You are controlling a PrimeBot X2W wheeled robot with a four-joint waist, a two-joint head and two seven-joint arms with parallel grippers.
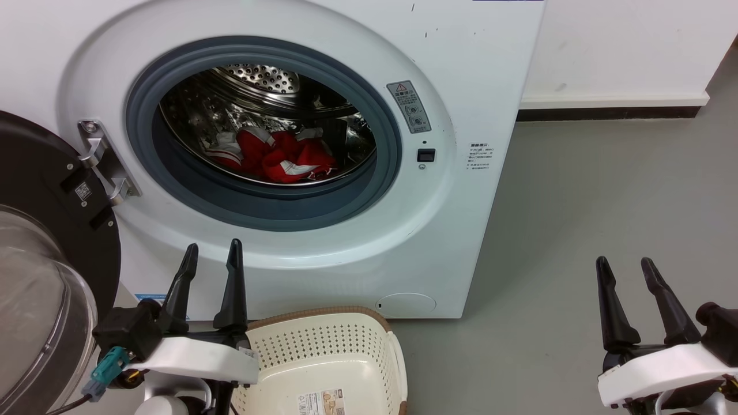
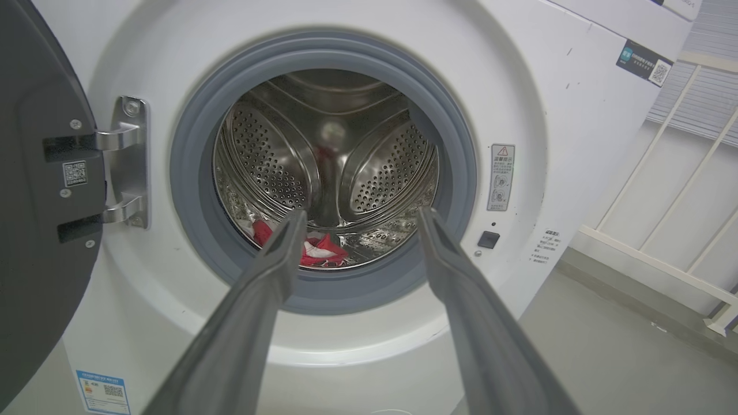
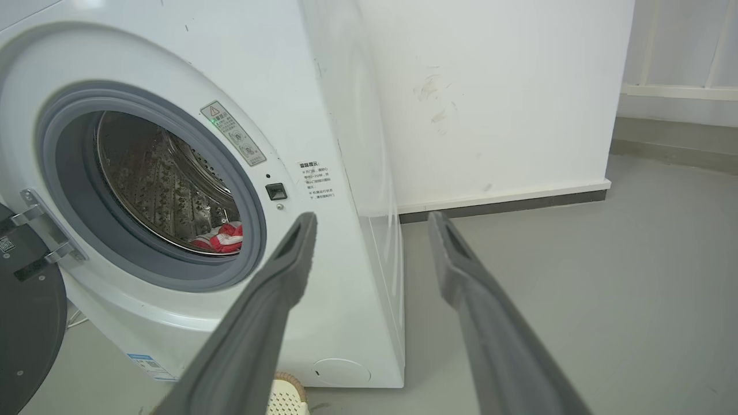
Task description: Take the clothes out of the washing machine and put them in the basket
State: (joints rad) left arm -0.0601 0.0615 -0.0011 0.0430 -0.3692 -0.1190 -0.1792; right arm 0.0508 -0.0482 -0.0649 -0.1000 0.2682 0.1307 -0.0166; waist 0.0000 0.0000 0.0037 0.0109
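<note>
Clothes: red bundle with white trim (image 1: 277, 157) is lying on the bottom of the drum (image 1: 259, 78), toward its front lip and just behind the grey rubber ring (image 1: 277, 213); nothing is touching it.
Bundle axis: it is spreading side to side across the drum bottom, wider than high, so I am judging that the long axis runs across the porthole.
Washing machine: white body (image 1: 461, 230) is standing with its door (image 1: 34, 173) swung open at the left, leaving the porthole unobstructed.
Left gripper: (image 1: 213, 246) is hovering outside the machine, below the porthole's lower edge, with its fingers pointing toward the opening; the jaws are standing fully apart and holding nothing.
Bearing from left jaws: in the left wrist view the bundle is showing low in the opening between the two fingers, closer to the left one; it is lying ahead and deeper, past the ring.
Right gripper: (image 1: 624, 262) is hovering over the floor (image 1: 576, 202) beyond the machine's right front corner, well apart from the porthole; the jaws are parted and empty. In its wrist view the bundle is sitting left of both fingers.
Nearer arm: left, by judgement; its line is already running into the drum.
Basket: (image 1: 323, 314) is sitting on the floor against the machine's lower front edge, just right of the left gripper; no clothes are showing in it.
Coming move, judged: left arm reaching forward over the ring, then dipping to the drum bottom.
</note>
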